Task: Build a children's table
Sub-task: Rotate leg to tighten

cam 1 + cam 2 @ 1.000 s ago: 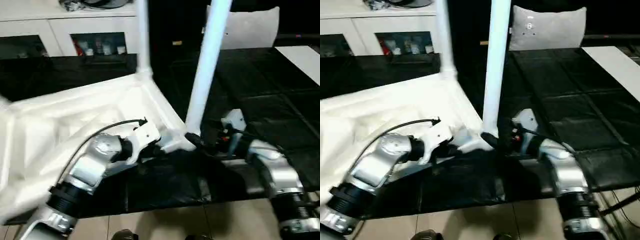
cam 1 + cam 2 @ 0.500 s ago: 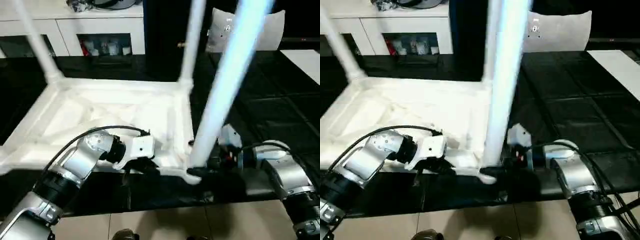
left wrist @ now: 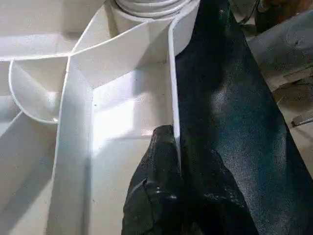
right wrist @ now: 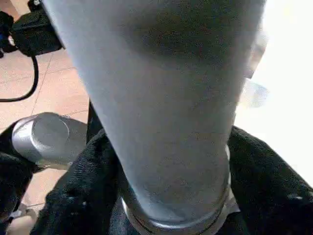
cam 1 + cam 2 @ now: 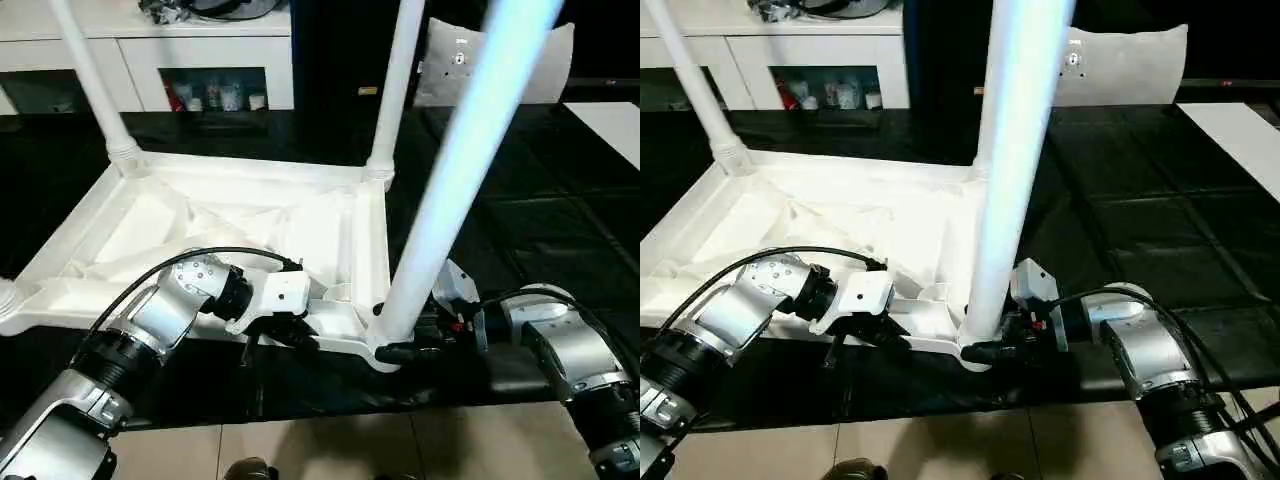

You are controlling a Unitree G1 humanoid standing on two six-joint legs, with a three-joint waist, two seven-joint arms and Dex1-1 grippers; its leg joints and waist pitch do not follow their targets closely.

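While the upturned table top [image 5: 250, 225] lies ribbed side up on the black counter [image 5: 560, 230], my left fingers [image 3: 159, 196] pinch its near rim wall. Legs [image 5: 95, 80] rise from the far corners. At the near right corner, my right fingers [image 4: 83, 196] straddle the base of the near leg [image 5: 1015, 170], closed around it.

The table top [image 5: 240, 215] is smooth white plastic; the forearms [image 5: 170, 310] are brushed silver metal.
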